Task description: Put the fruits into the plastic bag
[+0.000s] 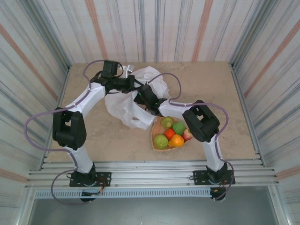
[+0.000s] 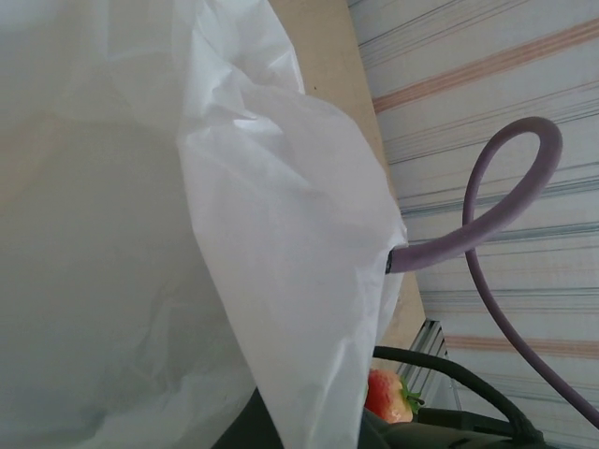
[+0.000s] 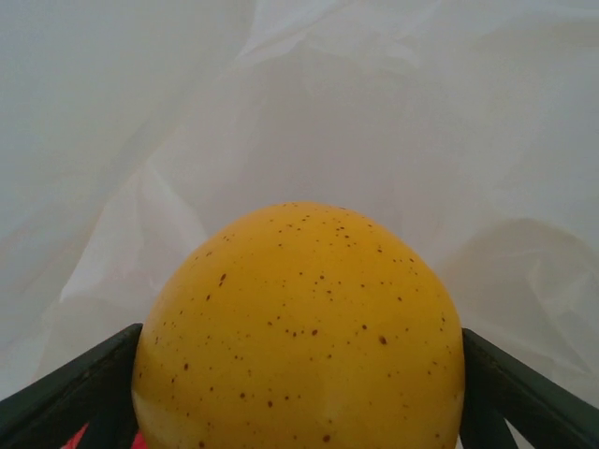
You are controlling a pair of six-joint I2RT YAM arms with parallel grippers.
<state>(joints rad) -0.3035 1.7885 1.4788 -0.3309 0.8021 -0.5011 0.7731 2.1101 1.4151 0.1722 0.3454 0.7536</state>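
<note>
Dropping a fruit was the step: right gripper (image 1: 139, 97) sat at the plastic bag (image 1: 125, 107) mouth, fingers wide against a yellow fruit (image 3: 299, 327). Left gripper (image 1: 135, 85) was pinched shut on the bag rim. Other fruits (image 1: 178, 127) lay on the tray (image 1: 153, 134) just beside the bag. Next likely needed: release, withdraw, fetch another.

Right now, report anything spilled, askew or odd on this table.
Nothing stands out. The fruits sit inside the woven tray, none loose on the table. The plastic bag is crumpled but shows no tear, and a yellow fruit sits between the right jaws amid its folds.
</note>
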